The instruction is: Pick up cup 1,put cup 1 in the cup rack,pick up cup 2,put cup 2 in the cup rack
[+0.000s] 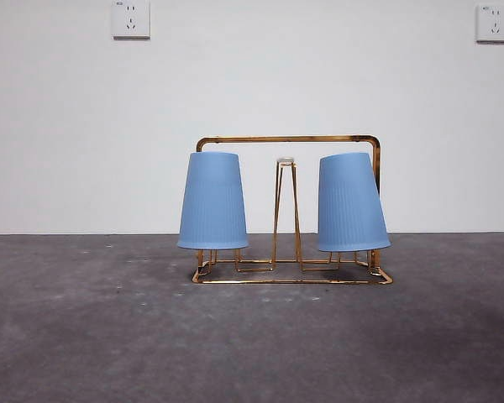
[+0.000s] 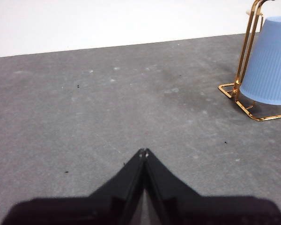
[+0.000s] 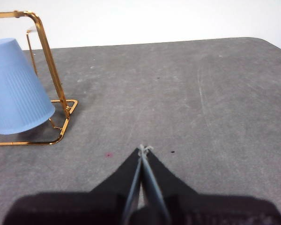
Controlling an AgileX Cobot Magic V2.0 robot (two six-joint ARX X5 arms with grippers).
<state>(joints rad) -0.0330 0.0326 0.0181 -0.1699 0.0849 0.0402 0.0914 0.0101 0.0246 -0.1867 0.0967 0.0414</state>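
white wall with two sockets (image 1: 131,18) backs a grey, scuffed desk (image 1: 252,344). the cup rack (image 1: 287,139) stands near the middle of the desk toward its far edge, its long axis running parallel to that edge, prongs upright. both blue cups sit mouth-down on it: cup 1 (image 1: 212,201) near the rack's left end as the front camera sees it, hanging close to plumb, and cup 2 (image 1: 351,203) at the other end, tipped a little with its closed top leaning inward toward the centre prong (image 1: 286,210). each cup's long axis runs up and down, the narrow closed end on top.

the left gripper (image 2: 144,152) rests low over bare desk, well apart from the rack, jaws pressed together and holding nothing. the right gripper (image 3: 143,149) is likewise closed and empty over the desk on the rack's other side.

judging by this, both placements look done. what remains to do well is keeping the arms clear of the rack; cup 2's slant suggests it sits loosely, so any nudge to the wire frame could shake it off.
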